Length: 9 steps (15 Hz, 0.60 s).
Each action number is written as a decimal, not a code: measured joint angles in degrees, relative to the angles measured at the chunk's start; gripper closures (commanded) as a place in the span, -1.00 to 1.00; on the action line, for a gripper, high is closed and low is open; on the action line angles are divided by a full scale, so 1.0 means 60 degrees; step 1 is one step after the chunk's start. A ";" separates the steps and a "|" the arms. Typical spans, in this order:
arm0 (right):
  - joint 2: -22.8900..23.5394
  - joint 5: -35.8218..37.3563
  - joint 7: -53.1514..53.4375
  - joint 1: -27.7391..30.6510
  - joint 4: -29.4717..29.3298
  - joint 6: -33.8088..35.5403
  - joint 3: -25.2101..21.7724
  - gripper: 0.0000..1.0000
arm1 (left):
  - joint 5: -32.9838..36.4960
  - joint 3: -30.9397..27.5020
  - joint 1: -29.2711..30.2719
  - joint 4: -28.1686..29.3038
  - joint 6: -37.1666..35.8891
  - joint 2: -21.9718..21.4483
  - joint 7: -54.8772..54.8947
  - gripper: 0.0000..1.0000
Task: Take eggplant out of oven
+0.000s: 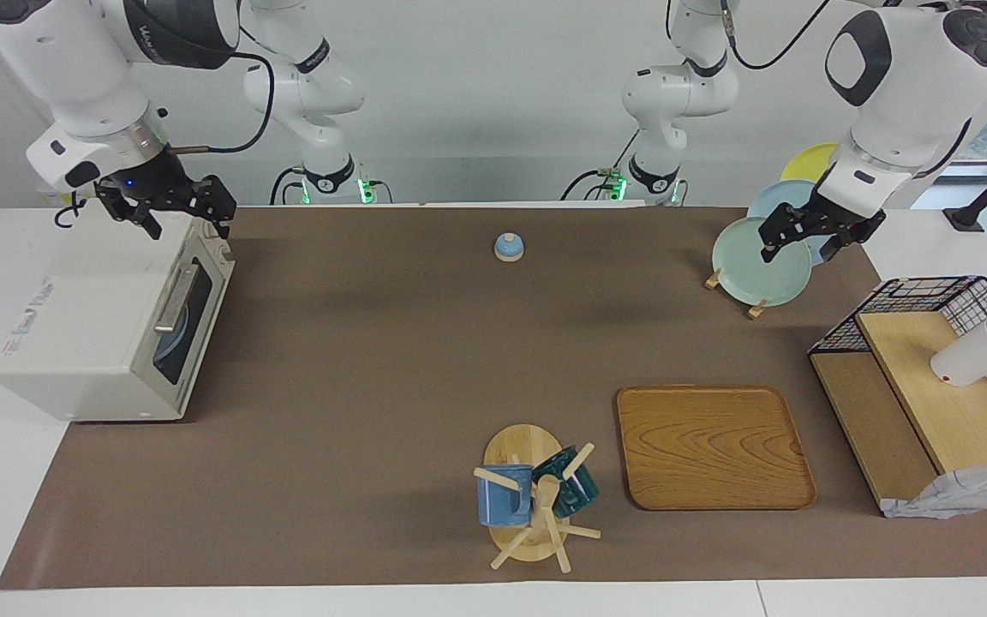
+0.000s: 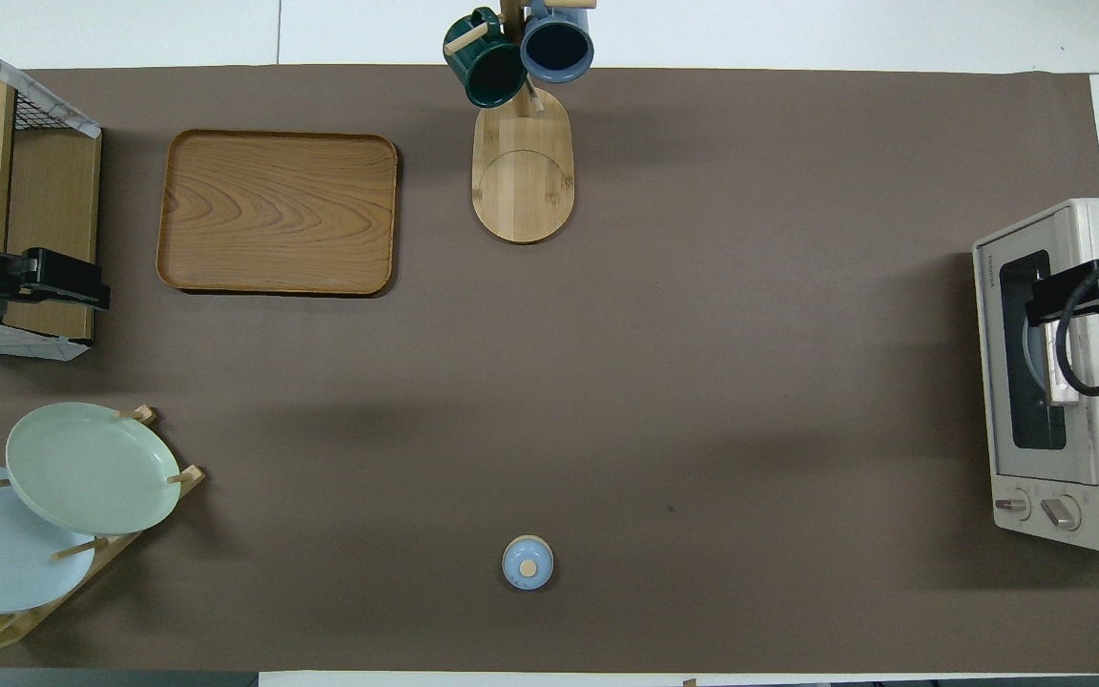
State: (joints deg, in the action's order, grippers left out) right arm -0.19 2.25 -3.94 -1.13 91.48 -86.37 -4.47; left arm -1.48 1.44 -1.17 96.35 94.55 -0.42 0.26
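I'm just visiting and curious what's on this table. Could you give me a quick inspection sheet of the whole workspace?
Surface: brown mat on a white table.
Job's things: oven, door shut; eggplant not seen.
Clutter: wooden tray, mug tree with two mugs, plate rack, small blue lid, wire shelf.
Grippers: right gripper over the oven's top; left gripper by the wire shelf.
Cables: black cable on the right arm.
Surroundings: white wall, window at one corner.

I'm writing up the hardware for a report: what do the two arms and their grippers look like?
Both arms are glossy white with rounded segments and dark grey joint caps. Each base shows a green light. Black cables run along them. The right gripper and left gripper are black, with two fingers each.
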 measured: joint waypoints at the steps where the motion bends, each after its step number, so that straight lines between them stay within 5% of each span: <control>1: 0.0000 0.0000 0.0000 0.0000 0.0000 0.0000 0.0000 -1.00 | 0.0000 0.0000 0.0000 0.0000 0.0000 0.0000 0.0000 -1.00; 7: 0.0000 0.0000 -0.0001 0.0000 -0.0002 0.0000 0.0000 -1.00 | 0.0000 0.0000 0.0000 0.0000 0.0000 0.0000 0.0000 -1.00; 8: 0.0000 0.0000 -0.0054 0.0000 -0.0002 0.0000 0.0000 -0.64 | 0.0000 0.0000 0.0000 0.0000 0.0000 0.0000 0.0000 -1.00; 9: -0.0001 0.0000 -0.0234 -0.0001 0.0008 -0.0041 0.0001 0.12 | 0.0000 0.0000 0.0000 0.0000 0.0000 0.0000 0.0000 -1.00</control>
State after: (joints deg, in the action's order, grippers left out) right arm -0.19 2.25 -5.34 -1.13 91.52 -86.61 -4.47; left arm -1.48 1.44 -1.17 96.35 94.55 -0.42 0.26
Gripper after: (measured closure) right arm 0.000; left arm 0.000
